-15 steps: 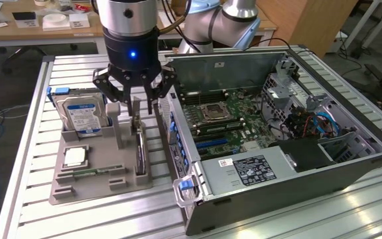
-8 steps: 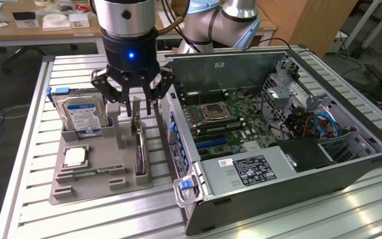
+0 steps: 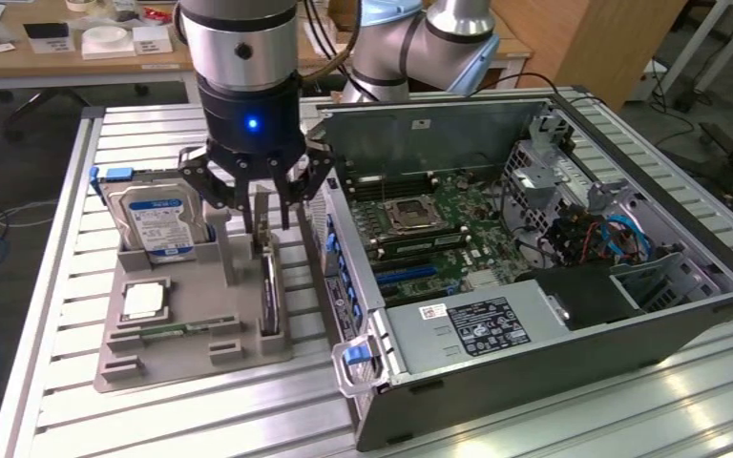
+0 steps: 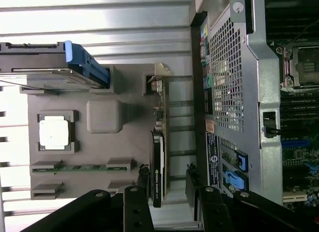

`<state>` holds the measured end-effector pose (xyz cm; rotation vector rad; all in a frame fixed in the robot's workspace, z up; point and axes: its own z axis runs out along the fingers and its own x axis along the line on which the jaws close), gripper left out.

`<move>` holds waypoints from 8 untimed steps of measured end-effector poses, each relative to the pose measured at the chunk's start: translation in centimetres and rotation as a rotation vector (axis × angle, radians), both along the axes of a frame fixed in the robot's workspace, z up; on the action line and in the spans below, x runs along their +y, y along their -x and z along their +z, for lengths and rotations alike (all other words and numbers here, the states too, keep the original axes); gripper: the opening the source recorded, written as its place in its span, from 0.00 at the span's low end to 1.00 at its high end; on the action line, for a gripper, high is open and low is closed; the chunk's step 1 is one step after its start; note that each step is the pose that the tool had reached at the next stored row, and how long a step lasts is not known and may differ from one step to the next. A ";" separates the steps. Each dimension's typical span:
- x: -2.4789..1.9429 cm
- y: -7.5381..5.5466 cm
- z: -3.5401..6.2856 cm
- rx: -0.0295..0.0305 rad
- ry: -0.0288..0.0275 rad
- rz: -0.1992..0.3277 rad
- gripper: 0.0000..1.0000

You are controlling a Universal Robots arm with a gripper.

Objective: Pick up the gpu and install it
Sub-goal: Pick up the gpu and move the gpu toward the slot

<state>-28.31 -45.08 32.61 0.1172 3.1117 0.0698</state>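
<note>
Black fingers (image 4: 144, 178) of the gripper (image 4: 167, 181) stand apart, one on each side of the gpu (image 4: 157, 164), not closed on it. The card stands on edge in a slot of the grey holder (image 3: 207, 291), leaving its top edge free to grasp. It sits on the holder's side nearest the open computer case (image 3: 533, 286). The arm (image 3: 249, 57) hangs straight down over the holder.

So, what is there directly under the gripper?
The gpu, standing on edge in the gray tray, sits between the gripper's open fingers. Its lower edge is hidden inside the tray's slot.
</note>
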 end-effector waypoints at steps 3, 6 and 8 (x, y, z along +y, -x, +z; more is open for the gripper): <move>0.00 0.0 -0.54 -0.0001 0.0000 0.000 0.43; 0.00 0.0 -0.65 0.0001 0.0001 0.000 0.43; 0.00 0.0 -0.65 0.0001 0.0002 0.000 0.43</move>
